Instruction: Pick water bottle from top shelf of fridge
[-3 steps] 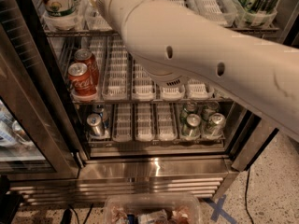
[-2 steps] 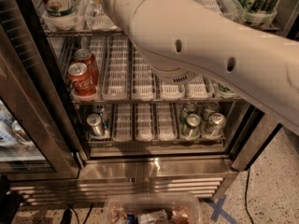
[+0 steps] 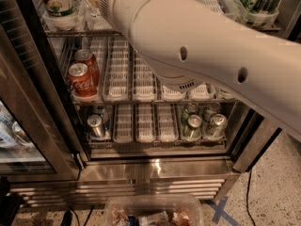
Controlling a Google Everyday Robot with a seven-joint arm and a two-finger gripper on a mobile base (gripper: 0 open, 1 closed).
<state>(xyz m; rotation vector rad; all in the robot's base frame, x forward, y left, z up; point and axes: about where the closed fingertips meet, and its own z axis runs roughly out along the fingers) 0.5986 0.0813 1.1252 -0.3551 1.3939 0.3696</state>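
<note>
My white arm (image 3: 202, 55) crosses the view from the right edge to the top left and reaches into the top shelf (image 3: 77, 32) of the fridge (image 3: 155, 171). The gripper is past the arm's end, above the picture's top edge, out of view. A bit of clear plastic (image 3: 92, 17) shows on the top shelf just left of the arm's end; I cannot tell whether it is the water bottle. A white container with a green logo (image 3: 59, 4) stands next to it on the left.
Green-patterned cans (image 3: 256, 1) stand at the top right. Red cans (image 3: 82, 79) stand on the middle rack, silver cans (image 3: 96, 126) and greenish cans (image 3: 202, 124) on the lower rack. The open glass door (image 3: 19, 126) is at the left. A plastic bin (image 3: 153, 213) is on the floor in front.
The arm has shifted a little to the right and fills more of the view. The cans and containers have not moved.
</note>
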